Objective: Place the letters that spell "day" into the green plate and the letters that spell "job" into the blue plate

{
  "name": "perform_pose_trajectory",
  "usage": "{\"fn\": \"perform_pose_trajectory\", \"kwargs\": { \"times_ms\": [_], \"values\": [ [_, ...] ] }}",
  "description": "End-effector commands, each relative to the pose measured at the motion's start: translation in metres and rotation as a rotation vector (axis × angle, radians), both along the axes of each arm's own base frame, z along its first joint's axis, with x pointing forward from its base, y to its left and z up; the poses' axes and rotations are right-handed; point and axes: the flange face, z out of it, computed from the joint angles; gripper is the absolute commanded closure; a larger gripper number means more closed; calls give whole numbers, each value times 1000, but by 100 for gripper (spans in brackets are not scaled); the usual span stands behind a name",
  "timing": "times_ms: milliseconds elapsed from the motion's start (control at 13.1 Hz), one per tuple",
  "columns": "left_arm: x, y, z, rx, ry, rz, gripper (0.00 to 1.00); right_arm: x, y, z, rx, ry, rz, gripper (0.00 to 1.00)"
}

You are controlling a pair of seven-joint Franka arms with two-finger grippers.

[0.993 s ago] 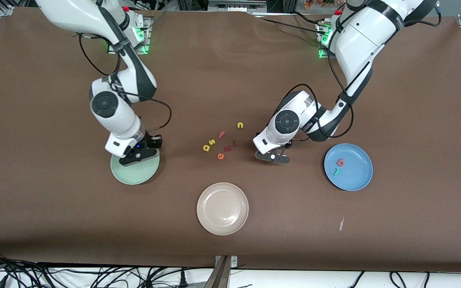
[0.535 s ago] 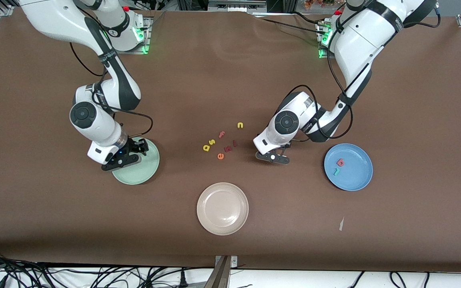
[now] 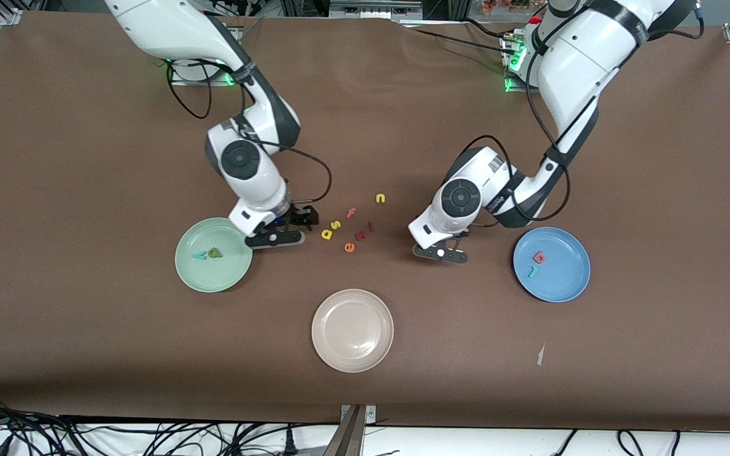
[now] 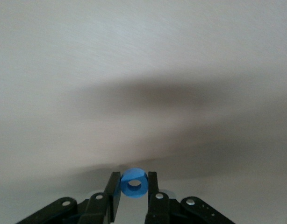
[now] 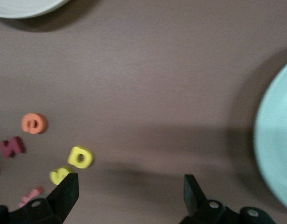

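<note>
The blue o sits between the fingers of my left gripper, which is shut on it. That gripper hangs low over bare table between the loose letters and the blue plate. The red b and teal j lie in the blue plate. The olive d and teal y lie in the green plate. My right gripper is open and empty over the table between the green plate and the yellow a. The yellow a lies close to one of its fingertips.
Loose letters lie mid-table: yellow s, pink f, yellow n, orange e and two dark red pieces. A beige plate lies nearer the front camera. A paper scrap lies near the blue plate.
My right gripper has opened and swung from over the green plate to beside the loose letters. My left gripper has shut on the blue o and shifted slightly toward the blue plate.
</note>
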Motion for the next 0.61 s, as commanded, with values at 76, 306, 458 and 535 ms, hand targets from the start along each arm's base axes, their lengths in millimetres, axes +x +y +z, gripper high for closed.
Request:
{"fn": "perform_pose_trajectory", "kwargs": {
  "times_ms": [76, 306, 458, 535],
  "values": [
    [30, 70, 45, 41, -1, -139, 97, 3, 21, -24, -22, 3, -181, 1],
    [55, 142, 66, 16, 7, -294, 96, 0, 39, -49, -23, -10, -335, 5],
    [60, 193, 62, 5, 75, -369, 96, -1, 57, -53, -13, -17, -389, 5],
    [56, 214, 54, 2, 127, -388, 96, -4, 62, -59, -17, -14, -391, 5]
  ]
}}
